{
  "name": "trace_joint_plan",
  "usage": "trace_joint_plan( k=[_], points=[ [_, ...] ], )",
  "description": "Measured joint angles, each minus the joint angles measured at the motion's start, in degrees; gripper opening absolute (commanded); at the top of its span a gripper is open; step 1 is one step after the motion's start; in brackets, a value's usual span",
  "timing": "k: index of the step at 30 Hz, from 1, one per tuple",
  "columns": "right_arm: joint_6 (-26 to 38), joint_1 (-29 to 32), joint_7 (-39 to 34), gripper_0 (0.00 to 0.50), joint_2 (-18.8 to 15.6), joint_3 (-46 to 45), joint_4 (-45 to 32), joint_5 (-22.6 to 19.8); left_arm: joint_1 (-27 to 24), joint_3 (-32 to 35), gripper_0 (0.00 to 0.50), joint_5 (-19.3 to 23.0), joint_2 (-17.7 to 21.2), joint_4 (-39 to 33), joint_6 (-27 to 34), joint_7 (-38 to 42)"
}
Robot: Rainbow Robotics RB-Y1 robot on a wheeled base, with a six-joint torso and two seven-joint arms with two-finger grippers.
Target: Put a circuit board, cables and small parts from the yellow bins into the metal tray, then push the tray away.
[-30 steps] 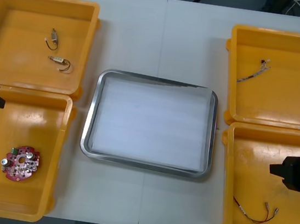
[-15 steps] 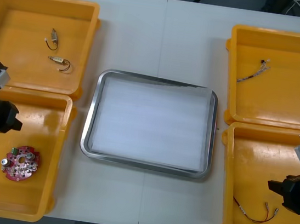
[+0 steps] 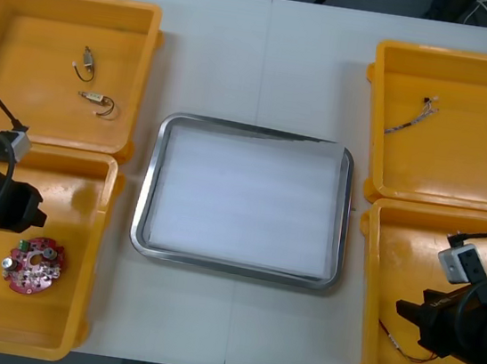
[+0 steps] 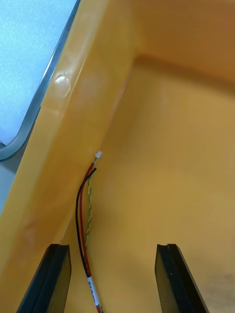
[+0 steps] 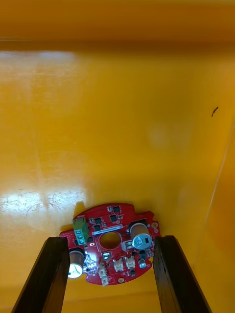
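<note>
A round red circuit board (image 3: 32, 265) lies in the near left yellow bin (image 3: 75, 303). My left gripper (image 3: 35, 208) hovers just above it. In the left wrist view the left gripper (image 5: 112, 239) is open, and the board (image 5: 110, 242) lies on the floor between the black fingers (image 5: 46, 274). My right gripper (image 3: 403, 311) is over the near right bin (image 3: 372, 280), open. In the right wrist view the right gripper (image 4: 112, 247) stands above a red and yellow cable (image 4: 83, 234), which runs beside one finger along the bin wall. The metal tray (image 3: 142, 214) holds nothing.
The far left bin (image 3: 146, 70) holds two small metal parts (image 3: 87, 63) (image 3: 99, 102). A thin cable (image 3: 411, 117) lies in the far right bin (image 3: 374, 109). White table surface (image 3: 264, 59) surrounds the tray.
My left gripper has moved in over the near left bin toward the board. My right gripper has moved inward and nearer, down over the cable.
</note>
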Motion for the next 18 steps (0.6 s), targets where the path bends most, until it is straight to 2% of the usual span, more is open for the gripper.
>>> trace_joint_plan(
  k=[4,9,18],
  points=[
    [-1.7,0.0,0.3,0.500,-0.7,1.9,1.4,0.8,0.7,-0.6,0.500,-0.5,0.0,-0.1,-1.7,0.0],
    [-1.7,0.0,4.3,0.500,-0.9,2.2,2.7,1.6,1.8,-0.7,0.500,-0.8,0.0,-0.4,-3.1,0.0],
    [-1.7,0.3,6.2,0.500,-1.6,3.5,3.0,3.4,4.7,-0.7,0.500,-2.7,0.0,-1.4,-5.6,0.0]
  ],
)
